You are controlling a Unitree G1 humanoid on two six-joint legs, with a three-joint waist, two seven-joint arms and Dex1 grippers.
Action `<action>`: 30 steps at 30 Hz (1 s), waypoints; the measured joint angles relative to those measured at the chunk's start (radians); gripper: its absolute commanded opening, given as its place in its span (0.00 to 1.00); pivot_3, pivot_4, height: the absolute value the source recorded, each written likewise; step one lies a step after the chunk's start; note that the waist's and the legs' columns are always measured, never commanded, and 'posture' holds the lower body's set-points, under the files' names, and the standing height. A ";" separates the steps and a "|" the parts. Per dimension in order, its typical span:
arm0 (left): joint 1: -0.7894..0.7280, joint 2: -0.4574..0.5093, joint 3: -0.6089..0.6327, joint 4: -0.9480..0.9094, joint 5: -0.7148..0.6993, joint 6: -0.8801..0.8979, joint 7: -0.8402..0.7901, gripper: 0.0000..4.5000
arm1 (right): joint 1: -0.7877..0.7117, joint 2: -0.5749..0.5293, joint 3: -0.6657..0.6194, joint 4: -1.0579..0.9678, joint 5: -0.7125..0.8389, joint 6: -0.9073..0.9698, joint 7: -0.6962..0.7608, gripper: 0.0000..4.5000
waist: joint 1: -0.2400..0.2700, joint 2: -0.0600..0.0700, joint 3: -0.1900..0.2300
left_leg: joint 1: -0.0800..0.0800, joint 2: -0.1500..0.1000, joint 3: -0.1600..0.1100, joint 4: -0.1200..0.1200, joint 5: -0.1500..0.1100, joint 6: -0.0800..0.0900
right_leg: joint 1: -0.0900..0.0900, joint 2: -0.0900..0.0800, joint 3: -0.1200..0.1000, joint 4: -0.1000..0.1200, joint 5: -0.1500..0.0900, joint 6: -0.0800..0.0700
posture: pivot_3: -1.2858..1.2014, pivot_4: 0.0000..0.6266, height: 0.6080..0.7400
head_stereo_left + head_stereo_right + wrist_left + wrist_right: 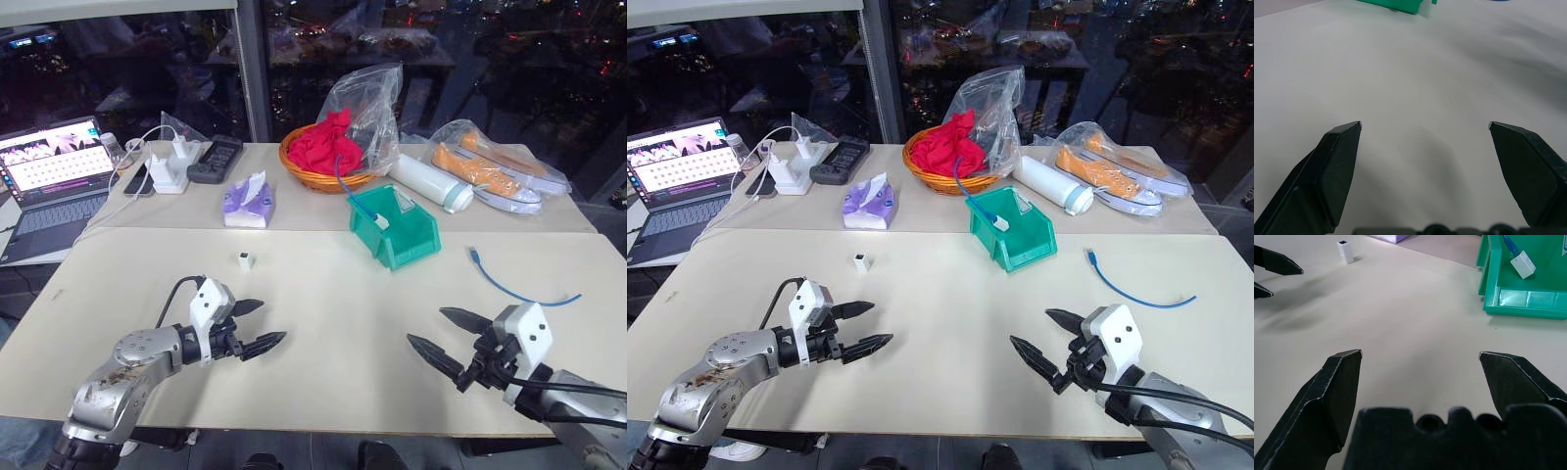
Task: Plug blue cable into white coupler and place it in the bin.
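From the head camera you see the bin with its cut-away front facing you; no writing is readable. The blue cable lies right of the bin, running sideways. The white coupler stands left of it. Your left gripper and right gripper gape empty.

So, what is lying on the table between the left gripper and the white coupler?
Nothing: in the left eye view only bare table lies between the open left gripper and the white coupler.
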 measured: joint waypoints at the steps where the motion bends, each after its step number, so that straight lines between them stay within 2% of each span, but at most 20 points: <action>1: 0.000 0.000 0.000 0.000 0.000 0.000 0.000 1.00 | 0.000 0.000 0.000 0.000 0.000 0.000 0.000 0.99 | 0.000 0.000 0.000 | 0.000 0.000 0.000 0.000 0.000 0.000 | 0.000 0.000 0.000 0.000 0.000 0.000 | 0.52 0.24 1.00; 3: -0.022 0.012 -0.009 0.006 -0.008 0.009 -0.036 1.00 | -0.030 -0.001 -0.004 0.035 -0.021 0.000 -0.018 0.99 | 0.000 -0.001 0.001 | 0.000 0.000 0.000 0.001 0.000 0.000 | 0.000 0.000 0.000 0.000 0.000 0.000 | 0.52 0.24 1.00; 6: -0.094 0.041 -0.022 -0.016 -0.069 0.045 -0.129 1.00 | -0.189 -0.048 -0.062 0.262 -0.102 0.009 -0.102 0.99 | 0.000 -0.003 0.002 | 0.000 -0.001 0.002 0.002 0.001 -0.001 | 0.001 0.000 0.001 -0.001 0.001 0.000 | 0.52 0.24 1.00; 10: -0.114 0.042 -0.040 -0.035 -0.101 0.068 -0.163 1.00 | -0.415 -0.100 -0.088 0.574 -0.175 0.009 -0.135 0.99 | -0.006 -0.002 0.002 | 0.001 0.001 0.001 -0.001 0.000 0.000 | 0.001 0.002 0.001 0.000 0.000 -0.002 | 0.52 0.24 1.00; 19: -0.112 0.029 -0.045 -0.051 -0.098 0.070 -0.137 1.00 | -0.774 -0.100 0.085 1.051 -0.319 -0.085 -0.044 0.99 | -0.029 -0.002 0.002 | -0.004 0.000 0.003 0.000 0.000 0.000 | -0.007 0.001 0.004 0.000 0.000 -0.001 | 0.52 0.24 1.00; 24: -0.100 0.021 -0.041 -0.072 -0.099 0.079 -0.104 1.00 | -0.907 -0.086 0.146 1.253 -0.403 -0.138 -0.037 0.99 | -0.029 -0.002 0.002 | -0.005 0.000 0.003 0.000 0.000 0.000 | -0.007 0.001 0.003 -0.001 0.000 0.000 | 0.52 0.24 1.00; 30: -0.087 0.018 -0.039 -0.086 -0.099 0.082 -0.087 1.00 | -0.999 -0.030 0.196 1.439 -0.465 -0.160 -0.057 0.99 | -0.033 -0.002 0.003 | -0.006 0.000 0.003 0.000 0.001 -0.002 | -0.009 0.001 0.004 0.000 0.001 0.000 | 0.52 0.24 1.00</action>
